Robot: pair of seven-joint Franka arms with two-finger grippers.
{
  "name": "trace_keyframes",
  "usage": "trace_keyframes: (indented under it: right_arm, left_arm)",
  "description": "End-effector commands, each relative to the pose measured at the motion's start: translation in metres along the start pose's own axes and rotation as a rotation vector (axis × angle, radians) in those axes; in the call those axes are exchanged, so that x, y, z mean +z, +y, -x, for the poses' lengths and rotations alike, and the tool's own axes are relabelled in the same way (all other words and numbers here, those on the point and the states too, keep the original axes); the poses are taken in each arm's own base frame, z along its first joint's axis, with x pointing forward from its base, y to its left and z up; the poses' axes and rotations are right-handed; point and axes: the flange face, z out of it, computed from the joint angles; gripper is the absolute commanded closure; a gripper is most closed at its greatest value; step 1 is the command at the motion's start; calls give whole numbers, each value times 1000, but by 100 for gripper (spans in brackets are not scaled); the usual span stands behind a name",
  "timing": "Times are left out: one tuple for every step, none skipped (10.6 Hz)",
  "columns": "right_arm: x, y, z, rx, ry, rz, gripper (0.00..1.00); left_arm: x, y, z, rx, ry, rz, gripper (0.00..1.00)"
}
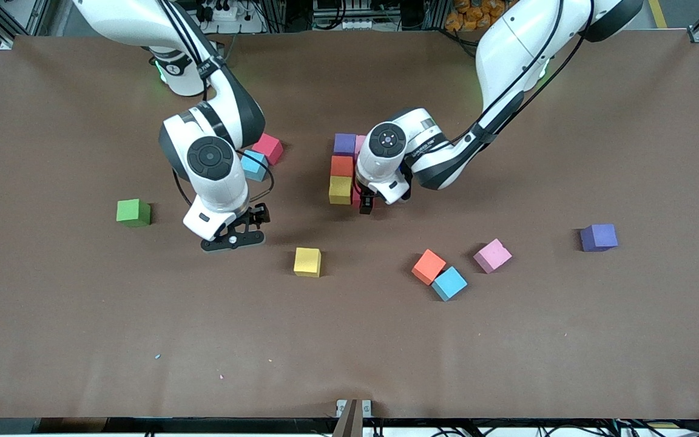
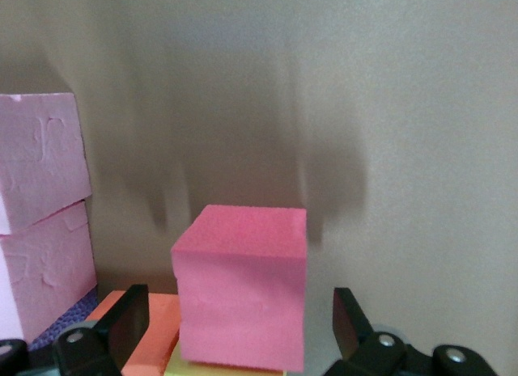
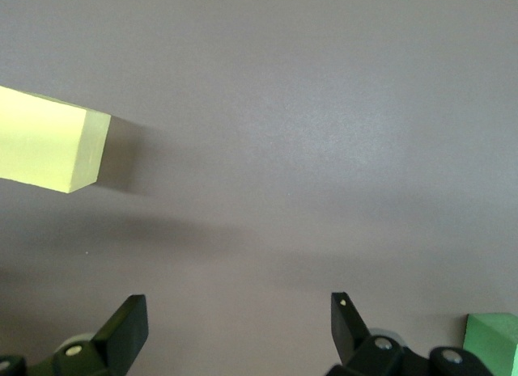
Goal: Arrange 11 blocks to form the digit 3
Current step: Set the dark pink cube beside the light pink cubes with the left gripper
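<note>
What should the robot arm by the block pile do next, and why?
Probably lift the left gripper straight up. Its fingers stand open on either side of the pink block, which already sits beside the yellow block in the digit 3. The right gripper waits, open, over bare table near the loose yellow block.

Foam cubes in many colours on a brown table [image 1: 349, 340]

The started figure shows a purple cube [image 1: 344, 144] with a pale pink cube [image 1: 360, 143] beside it, an orange-red cube [image 1: 342, 165], a yellow cube [image 1: 340, 190] and a deep pink cube [image 2: 241, 289]; the left wrist view shows two pale pink cubes [image 2: 40, 214] side by side. Loose ones: a yellow cube [image 1: 307, 262], an orange cube [image 1: 428, 266] touching a light blue cube [image 1: 449, 283], a pale pink cube [image 1: 493, 255], a violet cube [image 1: 599, 237], a red-pink cube [image 1: 267, 149] beside a light blue cube [image 1: 254, 165], and a green cube [image 1: 133, 213]. Both arms are white with dark grey joints; the left gripper [image 1: 366, 205] and right gripper [image 1: 232, 238] are black.
</note>
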Motion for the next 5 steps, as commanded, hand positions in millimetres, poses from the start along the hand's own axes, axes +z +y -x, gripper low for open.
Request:
trace_keyframes:
  right_arm:
    - [-7, 2, 5, -5, -7, -13, 0]
    - [-6, 2, 5, -5, -9, -13, 0]
    - [-7, 1, 5, -6, -7, -13, 0]
    - [-7, 0, 6, -7, -8, -13, 0]
    - [-9, -3, 6, 0, -3, -15, 0]
  left_arm:
    - [-21, -5, 5, 6, 29, 39, 0]
    - [-25, -6, 5, 7, 42, 36, 0]
    - [-36, -5, 6, 11, 40, 54, 0]
    - [-49, -4, 6, 16, 42, 73, 0]
    - [-61, -3, 5, 17, 53, 85, 0]
